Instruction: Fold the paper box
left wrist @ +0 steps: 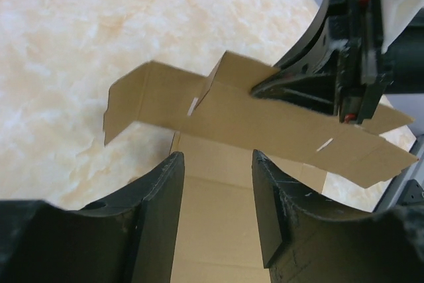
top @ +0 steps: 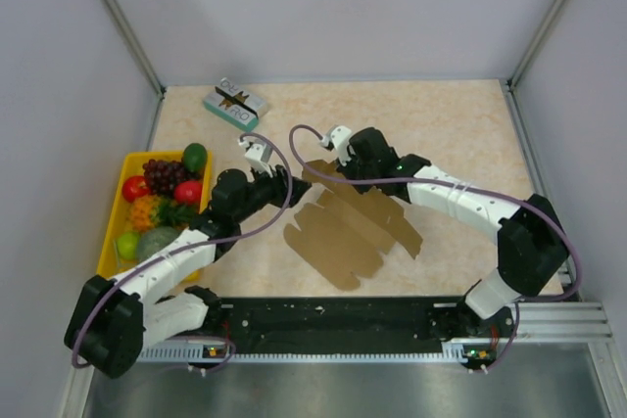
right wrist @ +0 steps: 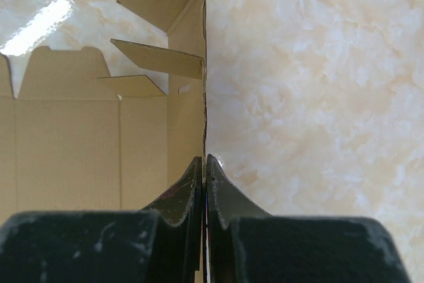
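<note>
Paper box (top: 353, 227) lies mid-desk (top: 441, 124), mostly flat. Your right claw (right wrist: 204, 164) pinches one side panel upright (first fold only, I judge). Your left claw (left wrist: 217, 164) hangs spread above the base. Other walls and tabs are not yet folded.

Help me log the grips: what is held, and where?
The right gripper pinches the paper box by its upturned side panel's edge; the left gripper is open, holding nothing.

Plain brown paper box (top: 345, 237); yellow tray (top: 109, 232)
</note>
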Robot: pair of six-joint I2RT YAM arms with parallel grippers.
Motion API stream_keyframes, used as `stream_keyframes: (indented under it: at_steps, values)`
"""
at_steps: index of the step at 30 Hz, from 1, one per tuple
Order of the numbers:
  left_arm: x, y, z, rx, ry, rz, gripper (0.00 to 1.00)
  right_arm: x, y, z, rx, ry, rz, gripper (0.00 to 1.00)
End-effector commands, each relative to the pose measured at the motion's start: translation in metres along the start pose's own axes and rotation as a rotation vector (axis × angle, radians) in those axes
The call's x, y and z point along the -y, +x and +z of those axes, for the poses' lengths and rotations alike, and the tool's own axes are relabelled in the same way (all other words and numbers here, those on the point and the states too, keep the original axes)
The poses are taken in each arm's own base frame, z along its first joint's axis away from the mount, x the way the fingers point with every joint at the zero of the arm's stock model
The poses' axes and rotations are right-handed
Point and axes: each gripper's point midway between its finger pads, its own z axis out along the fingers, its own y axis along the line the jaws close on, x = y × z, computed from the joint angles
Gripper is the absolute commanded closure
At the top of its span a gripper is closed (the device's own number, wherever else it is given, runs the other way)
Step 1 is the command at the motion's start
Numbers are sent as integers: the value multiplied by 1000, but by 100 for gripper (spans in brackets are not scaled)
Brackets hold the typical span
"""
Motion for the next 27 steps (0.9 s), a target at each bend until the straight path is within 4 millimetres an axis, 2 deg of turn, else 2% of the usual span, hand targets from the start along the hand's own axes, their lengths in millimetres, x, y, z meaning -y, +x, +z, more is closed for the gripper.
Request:
stream_keyframes:
  at_steps: [1,2,3,5,6,7,9,10,12,17,22,27]
  values:
    - [11,-36,18,189,36,98,50,8,-7,-2,52,91,-2,99]
    - [15,-42,20,223,60,107,50,5,-1,-1,50,87,-2,99]
    - [16,-42,23,236,73,112,50,4,-5,-1,78,89,4,99]
    - [15,-33,31,226,83,123,50,1,-1,-3,100,89,-2,98]
    - [20,-37,34,254,107,142,50,1,-6,-4,127,93,2,98]
    - [19,-28,40,231,119,158,51,2,-6,-5,136,94,5,98]
    - [24,-28,46,242,154,180,51,0,-7,-7,160,92,8,98]
    - [22,-21,51,223,159,185,52,0,-8,-9,170,91,7,97]
    - [28,-21,52,240,197,205,54,0,-7,-11,178,93,5,97]
    - [36,-6,53,216,270,236,55,-1,-8,-10,180,82,1,96]
    - [36,0,59,205,257,262,53,-4,-13,-13,200,69,4,96]
    - [25,7,73,161,171,307,57,-6,-17,-16,215,55,8,96]
